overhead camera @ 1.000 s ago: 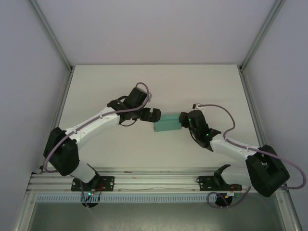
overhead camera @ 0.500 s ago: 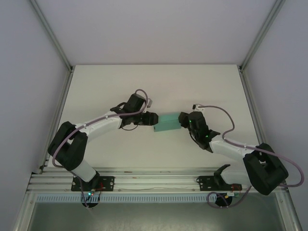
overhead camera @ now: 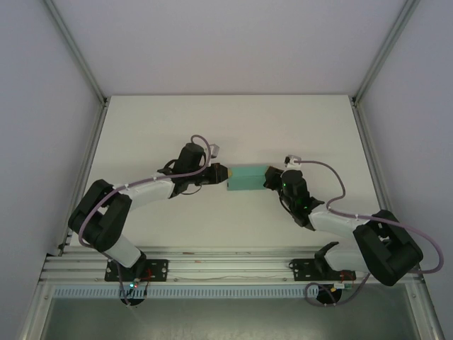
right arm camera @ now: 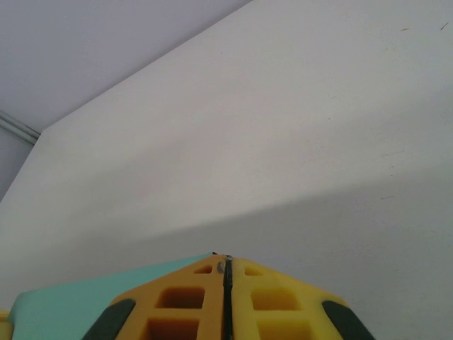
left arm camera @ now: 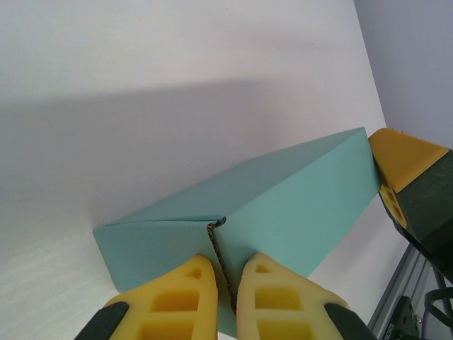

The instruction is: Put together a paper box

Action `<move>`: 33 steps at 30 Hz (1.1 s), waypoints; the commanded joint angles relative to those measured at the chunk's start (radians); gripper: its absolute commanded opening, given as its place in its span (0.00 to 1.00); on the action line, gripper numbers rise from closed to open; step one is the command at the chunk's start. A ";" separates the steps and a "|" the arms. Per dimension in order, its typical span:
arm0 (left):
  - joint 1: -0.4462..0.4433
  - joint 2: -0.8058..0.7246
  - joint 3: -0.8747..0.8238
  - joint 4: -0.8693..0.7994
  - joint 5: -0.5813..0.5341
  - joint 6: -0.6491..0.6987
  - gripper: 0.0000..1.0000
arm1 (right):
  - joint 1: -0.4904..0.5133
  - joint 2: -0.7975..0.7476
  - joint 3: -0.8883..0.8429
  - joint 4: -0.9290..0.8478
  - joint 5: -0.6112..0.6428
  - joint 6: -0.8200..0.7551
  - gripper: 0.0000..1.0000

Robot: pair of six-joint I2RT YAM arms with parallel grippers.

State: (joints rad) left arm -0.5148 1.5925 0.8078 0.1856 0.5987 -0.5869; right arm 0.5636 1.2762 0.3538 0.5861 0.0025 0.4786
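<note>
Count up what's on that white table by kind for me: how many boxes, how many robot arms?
Teal box: 1
Robot arms: 2 (left arm, right arm)
Total: 3

Paper box: plain teal-green, no print; raw card edge at seam darker, brownish. Left jaws: yellow-orange w/ square recessed cut-outs, black at base. Right jaws: same yellow-orange, same recess pattern, dark housing behind. Left arm & right arm: white links, black joints. Cables: pale lilac-grey. Tabletop: matt white w/ soft grey shadow bands. Walls: pale lavender-grey. Frame rail: silver.
</note>
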 commanded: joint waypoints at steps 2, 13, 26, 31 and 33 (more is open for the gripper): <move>-0.016 0.094 -0.003 -0.208 -0.049 0.019 0.00 | 0.015 0.048 -0.011 -0.301 -0.129 -0.006 0.05; -0.016 0.051 0.285 -0.433 -0.158 0.113 0.53 | 0.013 -0.044 0.259 -0.611 -0.068 -0.028 0.32; 0.012 -0.125 0.436 -0.593 -0.458 0.224 1.00 | 0.001 -0.071 0.538 -0.813 -0.252 -0.447 0.90; 0.069 -0.244 0.376 -0.625 -0.608 0.224 1.00 | 0.001 -0.013 0.663 -0.991 -0.481 -0.853 1.00; 0.093 -0.297 0.328 -0.627 -0.663 0.211 1.00 | 0.001 0.024 0.713 -1.073 -0.520 -0.995 1.00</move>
State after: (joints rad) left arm -0.4488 1.3548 1.1896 -0.3820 0.0834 -0.3828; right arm 0.5659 1.2625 1.0084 -0.3290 -0.3801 -0.2123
